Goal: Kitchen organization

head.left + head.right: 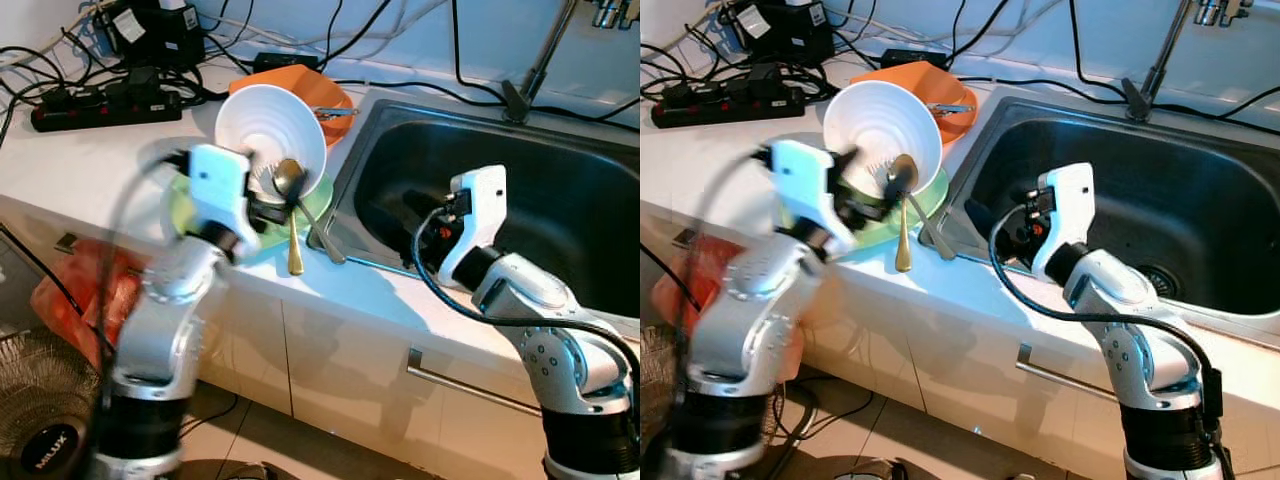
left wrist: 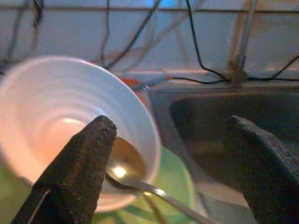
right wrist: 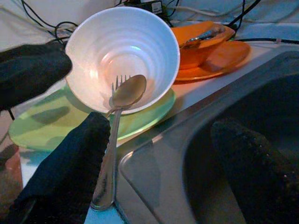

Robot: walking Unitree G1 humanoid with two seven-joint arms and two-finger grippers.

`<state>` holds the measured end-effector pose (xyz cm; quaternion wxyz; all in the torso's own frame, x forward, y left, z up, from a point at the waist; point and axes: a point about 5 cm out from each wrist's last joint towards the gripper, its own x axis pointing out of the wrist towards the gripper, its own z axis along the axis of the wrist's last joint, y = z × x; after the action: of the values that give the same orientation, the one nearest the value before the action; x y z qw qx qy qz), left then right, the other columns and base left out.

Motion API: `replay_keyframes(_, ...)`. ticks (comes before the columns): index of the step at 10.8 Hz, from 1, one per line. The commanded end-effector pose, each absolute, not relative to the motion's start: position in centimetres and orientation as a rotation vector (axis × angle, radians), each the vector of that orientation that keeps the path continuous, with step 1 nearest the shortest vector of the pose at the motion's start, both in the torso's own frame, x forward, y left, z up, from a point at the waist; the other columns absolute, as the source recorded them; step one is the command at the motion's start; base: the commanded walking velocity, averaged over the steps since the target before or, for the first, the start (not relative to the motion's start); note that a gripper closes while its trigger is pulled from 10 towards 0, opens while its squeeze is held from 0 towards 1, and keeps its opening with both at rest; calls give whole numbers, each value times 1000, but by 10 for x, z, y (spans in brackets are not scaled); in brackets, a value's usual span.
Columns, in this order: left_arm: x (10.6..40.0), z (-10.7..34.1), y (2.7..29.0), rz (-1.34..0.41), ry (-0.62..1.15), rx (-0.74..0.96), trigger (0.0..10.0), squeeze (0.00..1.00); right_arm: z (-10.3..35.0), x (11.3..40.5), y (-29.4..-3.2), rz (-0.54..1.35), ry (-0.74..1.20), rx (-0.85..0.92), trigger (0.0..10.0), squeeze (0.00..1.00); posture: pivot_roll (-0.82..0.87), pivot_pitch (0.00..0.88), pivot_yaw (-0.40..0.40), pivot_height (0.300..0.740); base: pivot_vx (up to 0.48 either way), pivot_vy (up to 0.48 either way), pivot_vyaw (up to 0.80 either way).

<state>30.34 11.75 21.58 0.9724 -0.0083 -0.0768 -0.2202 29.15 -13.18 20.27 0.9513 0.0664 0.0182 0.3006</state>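
Your left gripper (image 2: 168, 172) sits at the counter (image 1: 90, 160) edge, right up against the tipped white bowl (image 1: 270, 138). Its fingers (image 2: 70, 177) are spread wide in the wrist view, nothing between them; one finger is close to the bowl's rim, but you can't tell if it touches.

The white bowl lies on its side on a green plate (image 3: 140, 116), open mouth facing toward you. The plate sits on the counter just left of the sink (image 1: 520, 190).

A gold spoon (image 1: 292, 215) leans with its bowl end against the white bowl's rim, handle running down over the plate toward the counter edge. A silver fork (image 3: 108, 158) lies with it, tines up by the spoon head, handle angling onto the sink's rim.

Behind the white bowl you have an orange bowl (image 3: 198, 39) on an orange plate (image 3: 224, 56), with some silver cutlery (image 1: 335, 111) resting in the orange bowl.

Your right gripper (image 3: 159, 172) is over the near left corner of the sink, pointed at the white bowl and spoon. Fingers are apart, holding nothing.

Power strip (image 1: 105, 108) and tangled black cables (image 1: 230, 60) at the back of the counter. Faucet (image 1: 540, 65) behind the sink.
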Motion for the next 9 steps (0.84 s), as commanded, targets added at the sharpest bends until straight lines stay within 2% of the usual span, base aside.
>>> replay_keyframes(1, 299, 215, 114, -471, -124, -50, 10000, 0, 205, 293, -134, 618, 33, 117, 10000, 0, 72, 56, -12, 740, 0, 0, 0)
replay_keyframes(3, 295, 210, 108, -501, -25, -159, 10000, 0, 209, 294, -139, 614, 32, 99, 10000, 0, 70, 60, -17, 740, 0, 0, 0)
replay_keyframes(6, 284, 213, 108, -517, 46, -202, 10000, 0, 206, 293, -135, 627, 41, 99, 10000, 0, 82, 69, -21, 740, 0, 0, 0)
replay_keyframes(9, 275, 212, 121, -473, 119, -245, 10000, 0, 204, 295, -134, 635, 49, 100, 10000, 0, 97, 75, -26, 740, 0, 0, 0)
